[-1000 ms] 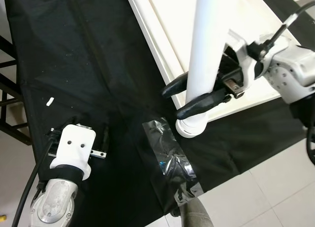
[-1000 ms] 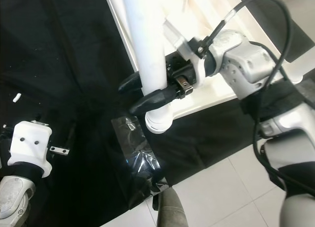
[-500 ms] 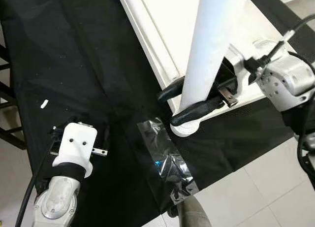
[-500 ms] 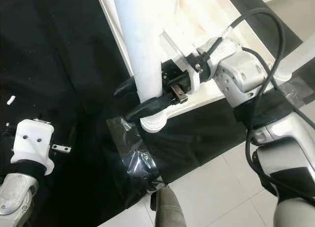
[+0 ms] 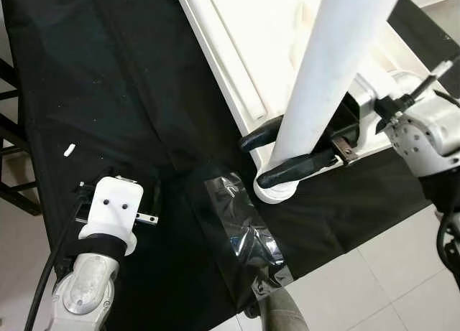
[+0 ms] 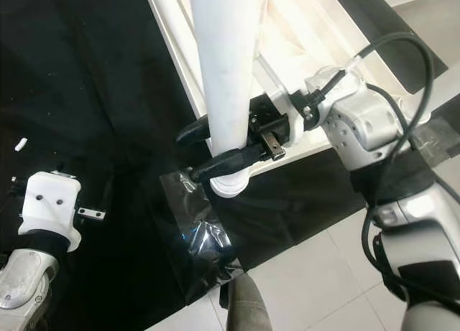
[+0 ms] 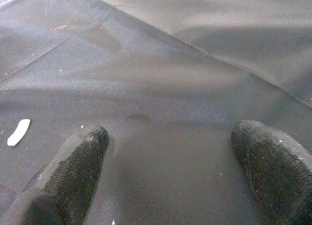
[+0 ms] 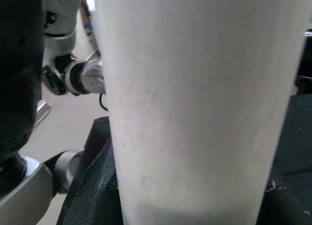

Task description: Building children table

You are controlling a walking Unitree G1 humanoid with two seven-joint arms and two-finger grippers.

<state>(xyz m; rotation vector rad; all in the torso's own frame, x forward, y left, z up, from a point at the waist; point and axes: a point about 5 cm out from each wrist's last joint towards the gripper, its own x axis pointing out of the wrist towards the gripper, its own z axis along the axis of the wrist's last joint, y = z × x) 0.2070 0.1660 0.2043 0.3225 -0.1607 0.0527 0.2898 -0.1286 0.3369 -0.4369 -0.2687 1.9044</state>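
Nearest the camera, a rounded grey object (image 5: 284, 313) is showing at the lower edge of the head views, over the pale tiled floor (image 5: 402, 273). Just beyond it, a crinkled patch of clear shiny tape (image 5: 241, 227) is lying on the black fabric sheet (image 5: 108, 72) that is covering the worktop.

The left end effector (image 7: 170, 171) is being held low over the bare black sheet, released, with its two black fingers (image 7: 73, 171) spread well apart and nothing between them. A small white fragment (image 7: 18, 132) is lying on the sheet near one finger.

Further on, the right end effector (image 5: 284, 155) is being kept clenched around the long white cylindrical table leg (image 5: 327, 87), one black finger on each side, low down on the leg. The leg is being held roughly upright, slightly tilted, with its flanged lower end (image 5: 277, 191) at the near edge of the white rectangular tabletop panel (image 5: 251, 29), just beside the tape. Whether the flange is touching the sheet cannot be told.

The tabletop panel is lying flat on the black sheet, extending away from the camera, with a raised rim (image 5: 215, 65) running along its left side.
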